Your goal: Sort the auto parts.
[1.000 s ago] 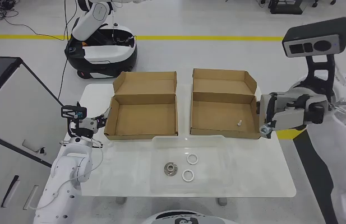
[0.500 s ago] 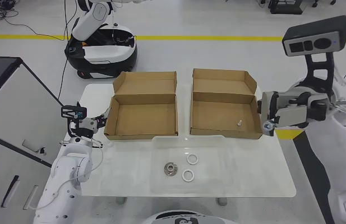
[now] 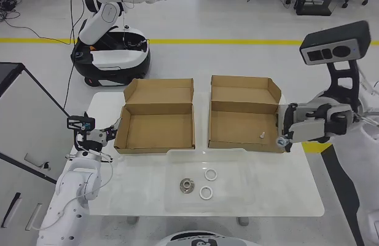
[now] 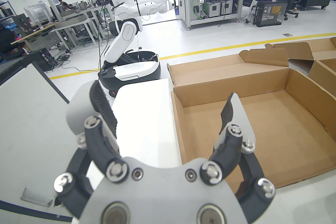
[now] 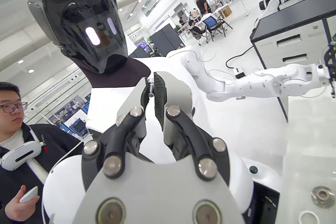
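Pinching a small screw (image 5: 150, 89), the right claw (image 5: 153, 82) hovers by the right box (image 3: 238, 126); the left claw (image 4: 163, 91) gapes empty.

Surface (image 3: 263, 197) was white. Left box (image 3: 157, 130) and right box (image 3: 238, 128) were plain brown cardboard. Tray (image 3: 171, 178) at the near edge was clear, faintly frosted. Ring (image 3: 210, 174) and second ring (image 3: 206, 193) were white; flanged hub (image 3: 187, 184) dull silver-grey. Fastener (image 3: 261, 133) in right box was pale metallic. Left pincer (image 4: 164, 97) had black ribbed pads, white shells, silver plate. Right pincer (image 5: 153, 83) had the same colours; screw (image 5: 150, 89) between its pads was silver.
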Robot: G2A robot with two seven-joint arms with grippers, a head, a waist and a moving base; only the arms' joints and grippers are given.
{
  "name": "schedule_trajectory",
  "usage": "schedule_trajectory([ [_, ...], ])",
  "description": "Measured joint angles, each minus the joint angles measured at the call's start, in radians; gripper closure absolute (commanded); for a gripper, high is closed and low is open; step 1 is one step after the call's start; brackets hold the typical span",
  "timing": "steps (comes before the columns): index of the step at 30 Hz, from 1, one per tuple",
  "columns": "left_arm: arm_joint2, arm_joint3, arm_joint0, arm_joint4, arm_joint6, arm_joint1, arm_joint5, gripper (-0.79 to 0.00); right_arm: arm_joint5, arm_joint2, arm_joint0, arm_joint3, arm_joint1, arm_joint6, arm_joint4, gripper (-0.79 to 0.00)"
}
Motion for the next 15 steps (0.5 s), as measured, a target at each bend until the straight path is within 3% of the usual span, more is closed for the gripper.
schedule_trajectory([
  [15,0.0,0.0,0.0,0.0,0.0,0.0,0.0,-0.785,0.01,-0.005,-0.032,-0.022,-0.022,-0.017,0.142,0.0],
])
